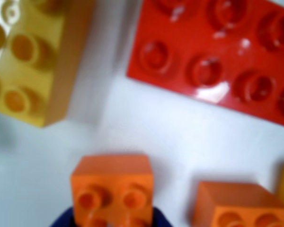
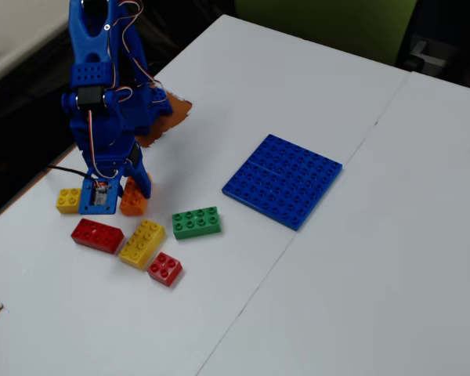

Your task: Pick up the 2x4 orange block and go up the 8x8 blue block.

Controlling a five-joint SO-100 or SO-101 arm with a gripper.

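- Orange 2x4 block sits on the white counter directly under your arm, at the left of the fixed view; part of it is hidden behind the blue gripper.
- In the wrist view you see one end of that block at the bottom centre, with dark blue gripper parts showing on both sides of it at the frame's lower edge.
- You cannot tell from either view whether the jaws are clamped on the block or only straddling it, nor how far they are apart.
- Just right of it in the wrist view lies a second orange brick, close but apart.
- A small yellow brick rests just left of the gripper in the fixed view.
- Nearer to you are a red 2x4 brick, a yellow 2x4 brick and a small red brick; the first two fill the top of the wrist view.
- A green brick lies to the right of the arm.
- The 8x8 blue block lies flat on the counter well apart to the right, with nothing on it.
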